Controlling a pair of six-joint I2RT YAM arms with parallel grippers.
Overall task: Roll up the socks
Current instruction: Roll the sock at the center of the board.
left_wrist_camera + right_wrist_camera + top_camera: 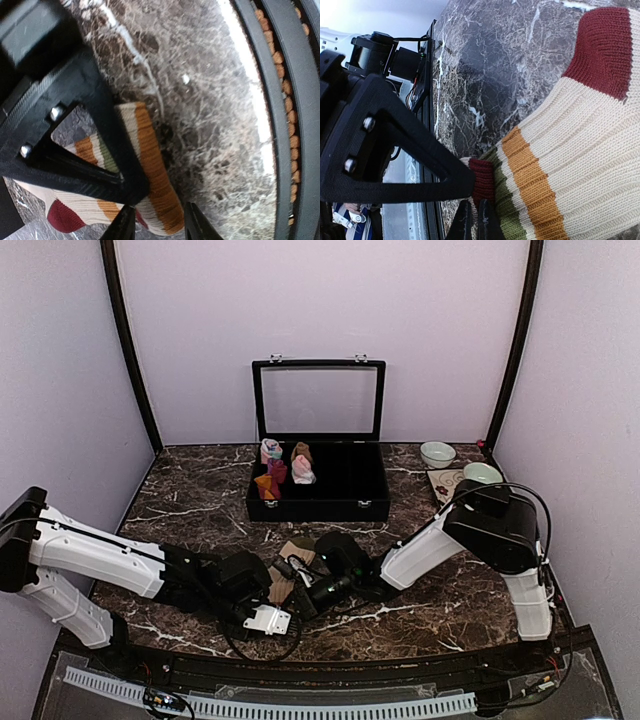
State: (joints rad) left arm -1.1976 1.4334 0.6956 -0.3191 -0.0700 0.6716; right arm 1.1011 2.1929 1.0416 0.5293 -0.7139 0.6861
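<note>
Striped socks [283, 585] lie on the dark marble table [200, 505] near its front edge, between both arms as I work the rig from afar. From overhead I see only a tan patch of them, with the arms' black wrists crowded over it from left and right.

My left wrist camera shows the socks [157, 170] as ribbed cream fabric banded in orange and olive. A dark red patch sits at the lower left, and an orange-edged end runs down between the fingertips of the left gripper [159, 226]. Those tips stand apart, one on each side of that end and close against it; I cannot tell whether they squeeze it.

My right wrist camera brings the socks [570, 165] up close: cream ribs, an orange stripe, an olive stripe, a dark red cuff, and a larger red block toward the upper right. The right gripper [474, 220] has its fingertips drawn together just below the red cuff, at its edge. I cannot make out whether any fabric is nipped between them.

Well behind the socks, at the middle of the table, a black case [318, 508] stands with its clear-paned lid [318, 364] raised. Small rolled bundles [283, 468] sit in its left half. Two pale bowls [437, 453] rest at the far right, with a light mat [445, 483] just beside the nearer one.
</note>
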